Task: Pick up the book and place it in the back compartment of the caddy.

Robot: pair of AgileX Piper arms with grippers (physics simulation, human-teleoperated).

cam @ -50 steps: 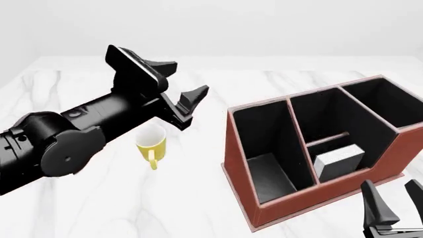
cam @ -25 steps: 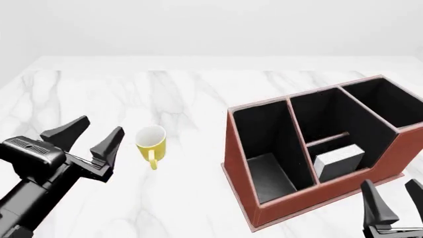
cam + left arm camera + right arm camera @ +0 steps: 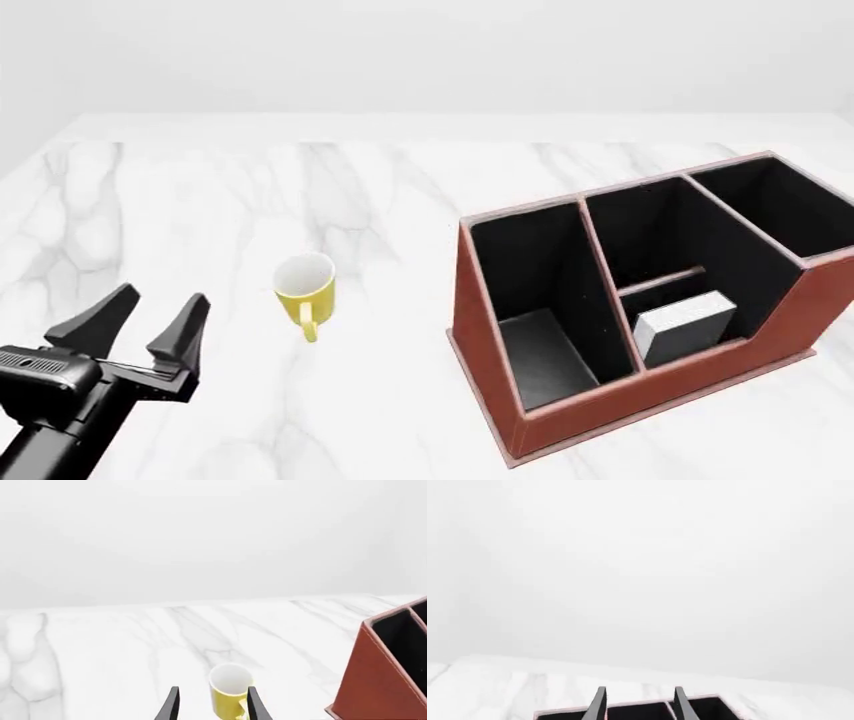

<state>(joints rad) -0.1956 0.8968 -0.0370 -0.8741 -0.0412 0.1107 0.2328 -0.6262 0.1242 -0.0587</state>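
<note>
The left end effector (image 3: 150,324) is hanging low over the white marble surface (image 3: 400,200), well to the near left of the yellow mug (image 3: 304,290), with its two black fingers spread apart and holding nothing. A second ago it was raised high just behind the mug, and half a second ago it was already down beside it; it is now sitting lower and further back from the mug. In the left wrist view the mug (image 3: 231,695) is showing between the parted fingertips (image 3: 171,705), with a corner of the reddish-brown caddy (image 3: 373,680) off to one side. The right end effector (image 3: 637,702), whose tips were visible near the caddy's front corner in the earlier front views, is no longer appearing there; its own wrist view is showing its fingers apart above the caddy's rim. The book (image 3: 683,322) is lying inside the caddy (image 3: 494,360), in the nearer cell of the middle pair, unchanged, as is the mug.
</note>
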